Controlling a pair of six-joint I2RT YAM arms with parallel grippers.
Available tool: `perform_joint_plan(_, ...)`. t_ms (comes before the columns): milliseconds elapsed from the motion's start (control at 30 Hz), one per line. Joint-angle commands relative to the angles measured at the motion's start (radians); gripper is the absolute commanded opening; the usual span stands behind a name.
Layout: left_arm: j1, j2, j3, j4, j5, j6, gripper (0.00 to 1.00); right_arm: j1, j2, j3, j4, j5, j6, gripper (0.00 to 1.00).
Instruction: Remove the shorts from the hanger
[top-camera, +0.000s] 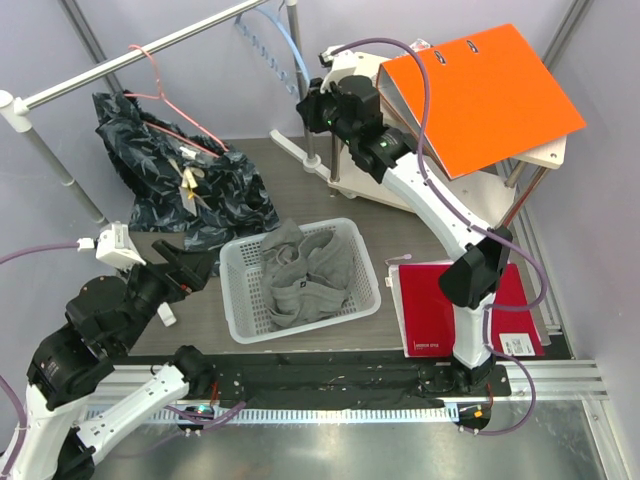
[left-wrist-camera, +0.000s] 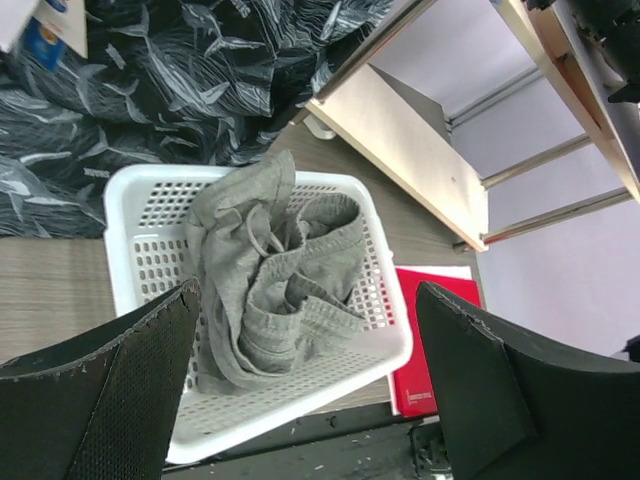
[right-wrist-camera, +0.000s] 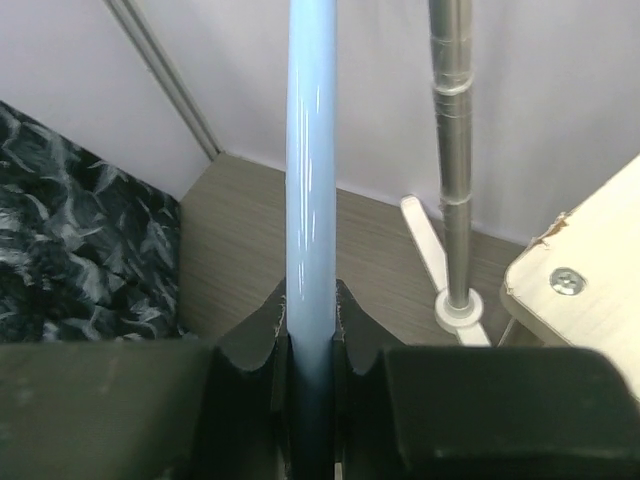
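Shorts (top-camera: 300, 272), the grey pair, were what we were after, and we began at the right gripper (right-wrist-camera: 310, 312). Its jaws were clamped hard on the pale blue hanger (right-wrist-camera: 310, 150), holding that tube up beside the metal post (right-wrist-camera: 455, 150) with no cloth on it that we could see. We judged it a hold on the bare hanger, the fabric already pulled free. Over to the left gripper (left-wrist-camera: 305, 300): its fingers stood wide apart with nothing between them, poised above the white basket (left-wrist-camera: 150, 178). And there the shorts lay, inside the basket, crumpled in a soft heap with one corner riding up over the rim. By our reckoning they were off the hanger. Beyond, a dark patterned garment (top-camera: 200, 185) hung from the rail on a pink hanger (top-camera: 160, 100).
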Motion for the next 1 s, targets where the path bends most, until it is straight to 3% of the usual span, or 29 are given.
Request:
perform_joint_plan(0, -0.004, 0.001, 0.009, 0.034, 0.025, -0.072, 0.87, 0.006, -0.048, 0.021, -0.006, -0.073, 0.038, 0.46)
perform_joint_plan(67, -0.004, -0.007, 0.006, 0.057, 0.051, -0.089, 0.89, 0.005, -0.05, 0.054, -0.081, -0.064, 0.048, 0.78)
perform_joint_plan(100, -0.003, -0.01, 0.006, 0.093, 0.064, -0.089, 0.89, 0.005, -0.051, 0.07, -0.112, -0.058, 0.06, 0.99)
perform_joint_plan(233, -0.004, 0.007, 0.038, 0.123, 0.094, -0.099, 0.9, 0.005, -0.129, 0.105, -0.277, -0.041, 0.092, 1.0)
perform_joint_plan(533, -0.004, 0.095, 0.007, 0.152, 0.164, -0.154, 0.89, 0.009, -0.463, -0.369, -0.465, -0.004, 0.196, 1.0)
perform_joint_plan(733, -0.004, 0.098, -0.008, 0.195, 0.105, -0.183, 0.89, 0.124, -0.718, -0.735, -0.346, -0.053, 0.189, 1.0)
perform_joint_plan(833, -0.004, 0.102, 0.001, 0.193, 0.058, -0.181, 0.89, 0.227, -0.775, -0.783, -0.249, -0.024, 0.158, 1.0)
perform_joint_plan(967, -0.003, 0.13, 0.016, 0.189, 0.021, -0.162, 0.88, 0.266, -0.702, -0.691, -0.184, -0.03, 0.121, 1.0)
